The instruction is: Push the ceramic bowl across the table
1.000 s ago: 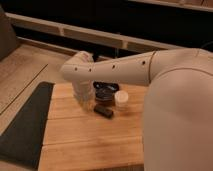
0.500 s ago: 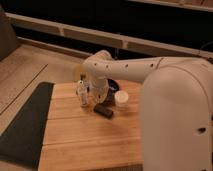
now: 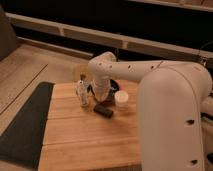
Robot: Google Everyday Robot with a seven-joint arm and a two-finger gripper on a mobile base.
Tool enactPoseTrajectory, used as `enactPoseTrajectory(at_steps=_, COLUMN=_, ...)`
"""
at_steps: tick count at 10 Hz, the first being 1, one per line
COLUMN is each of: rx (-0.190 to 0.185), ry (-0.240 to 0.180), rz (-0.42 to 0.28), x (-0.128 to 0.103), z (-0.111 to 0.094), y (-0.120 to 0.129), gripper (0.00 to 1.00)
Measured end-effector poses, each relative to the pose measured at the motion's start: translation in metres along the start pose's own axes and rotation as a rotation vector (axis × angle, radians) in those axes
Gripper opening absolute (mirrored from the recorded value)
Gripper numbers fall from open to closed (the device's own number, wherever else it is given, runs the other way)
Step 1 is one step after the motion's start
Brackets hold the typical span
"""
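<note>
Four small things crowd the far end of the bench (image 3: 85, 145). The ceramic bowl (image 3: 118, 86) sits just above centre frame, mostly hidden behind the arm. A white cup (image 3: 121, 99) stands just to its lower right, and a dark block (image 3: 103, 110) lies lower still. The tool (image 3: 82, 95) hangs clenched over the bowl, with nothing seen in it. A push toward the right would probably drive the bowl into the cup and tip it, and the forearm might clip the block.

no legible text, label, brand or number anywhere in view
</note>
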Motion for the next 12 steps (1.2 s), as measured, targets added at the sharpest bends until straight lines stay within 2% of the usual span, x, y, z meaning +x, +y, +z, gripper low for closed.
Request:
enactPoseTrajectory(at_steps=2, rx=0.017, ry=0.008, rz=-0.004, x=0.001, z=0.002, y=-0.004, gripper=0.00)
enactPoseTrajectory(at_steps=4, rx=0.034, ry=0.049, rz=-0.025, x=0.005, z=0.016, y=-0.008, gripper=0.00)
enactPoseTrajectory(at_steps=6, rx=0.029, ry=0.104, rz=-0.043, x=0.001, z=0.038, y=-0.013, gripper=0.00)
enactPoseTrajectory(at_steps=9, rx=0.028, ry=0.147, rz=-0.045, x=-0.016, z=0.061, y=-0.031, gripper=0.00)
enactPoseTrajectory(at_steps=12, rx=0.002, ry=0.202, rz=-0.036, x=-0.026, z=0.083, y=-0.038, gripper=0.00)
